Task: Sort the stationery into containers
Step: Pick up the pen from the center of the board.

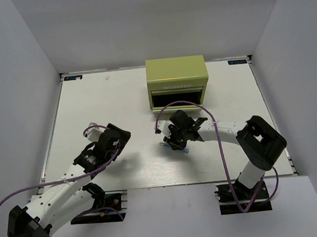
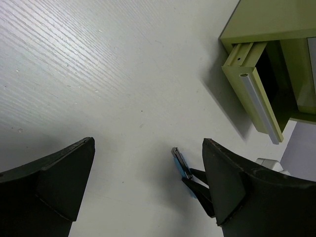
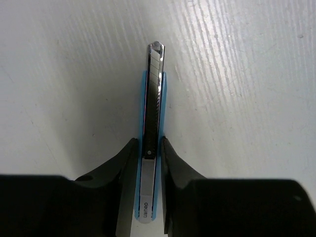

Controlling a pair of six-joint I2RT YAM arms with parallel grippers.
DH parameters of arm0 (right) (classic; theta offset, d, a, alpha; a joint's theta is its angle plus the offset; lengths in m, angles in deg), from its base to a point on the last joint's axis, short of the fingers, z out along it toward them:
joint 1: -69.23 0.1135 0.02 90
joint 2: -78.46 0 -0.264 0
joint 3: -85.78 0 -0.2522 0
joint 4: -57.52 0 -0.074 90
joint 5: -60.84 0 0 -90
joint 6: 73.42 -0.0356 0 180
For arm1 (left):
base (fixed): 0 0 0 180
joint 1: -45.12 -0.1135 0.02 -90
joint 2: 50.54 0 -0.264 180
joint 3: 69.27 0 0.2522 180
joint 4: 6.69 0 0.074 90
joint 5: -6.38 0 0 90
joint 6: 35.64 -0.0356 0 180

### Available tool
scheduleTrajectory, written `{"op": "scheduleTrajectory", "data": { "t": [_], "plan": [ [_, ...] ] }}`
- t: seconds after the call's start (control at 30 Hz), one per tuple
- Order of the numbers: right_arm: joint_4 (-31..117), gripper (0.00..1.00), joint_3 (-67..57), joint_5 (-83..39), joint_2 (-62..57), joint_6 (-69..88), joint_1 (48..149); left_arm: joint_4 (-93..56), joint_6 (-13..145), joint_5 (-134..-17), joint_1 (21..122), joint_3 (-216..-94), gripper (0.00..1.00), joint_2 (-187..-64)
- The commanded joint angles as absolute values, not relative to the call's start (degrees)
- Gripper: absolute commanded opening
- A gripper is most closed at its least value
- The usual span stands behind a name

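On the table [image 1: 102,101] before the chest [image 1: 176,73], cutter [image 3: 153,98] seemingly snug between the right claw's [image 3: 149,143] fingers [image 3: 126,163].

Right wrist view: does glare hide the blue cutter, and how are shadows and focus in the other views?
Right wrist view: the blue cutter shows bright metal glints, detail readable; right claw nearly black. Left wrist view: left claw dark and soft; chest throws a shadow on the table. Top view: even light, faint shadow beside the left arm.
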State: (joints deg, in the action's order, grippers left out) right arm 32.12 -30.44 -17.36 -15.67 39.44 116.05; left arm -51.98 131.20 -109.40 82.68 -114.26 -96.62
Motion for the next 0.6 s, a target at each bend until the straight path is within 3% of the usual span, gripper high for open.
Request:
{"op": "scheduleTrajectory", "data": {
  "t": [0.0,0.27,0.57],
  "plan": [
    [26.3,0.01,-29.9,-13.4,-16.5,42.9,116.2,-51.9,131.9,-110.3,82.5,-113.8,1.0,-96.8],
    [23.5,0.0,-16.7,-19.3,-10.9,52.6,112.6,-50.3,131.9,-109.8,82.5,-112.7,1.0,-96.9],
    [24.7,0.0,-8.3,-23.7,-12.9,65.6,107.4,-50.3,131.9,-109.8,82.5,-112.2,1.0,-96.3]
  ]
}}
